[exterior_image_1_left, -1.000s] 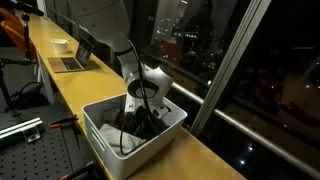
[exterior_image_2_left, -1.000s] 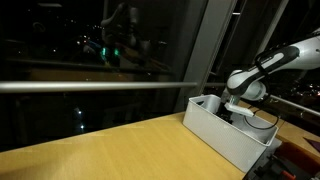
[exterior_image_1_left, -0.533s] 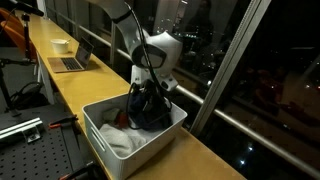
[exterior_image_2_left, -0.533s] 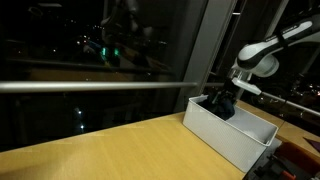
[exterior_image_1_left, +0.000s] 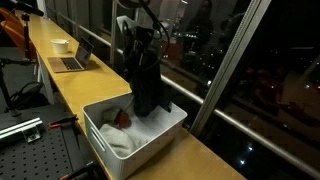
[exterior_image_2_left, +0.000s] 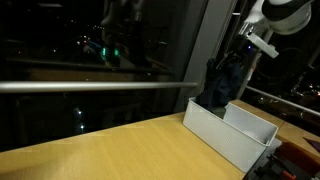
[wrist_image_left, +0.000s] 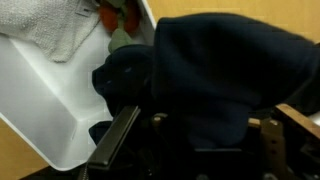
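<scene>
— Since a second ago the arm has risen, drawing the dark navy fabric garment (exterior_image_1_left: 148, 85) up out of the white plastic bin (exterior_image_1_left: 145, 153).
— And the end effector (exterior_image_1_left: 142, 42)?
— Clamped tight on the garment's top. The cloth hangs straight down, its lower end about level with the bin's rim.
— What lies in the bin?
— A white towel (exterior_image_1_left: 115, 140), with something small and red (exterior_image_1_left: 121, 117) beside it. The bin stands on the long wooden counter (exterior_image_1_left: 80, 95) by the window.
</scene>
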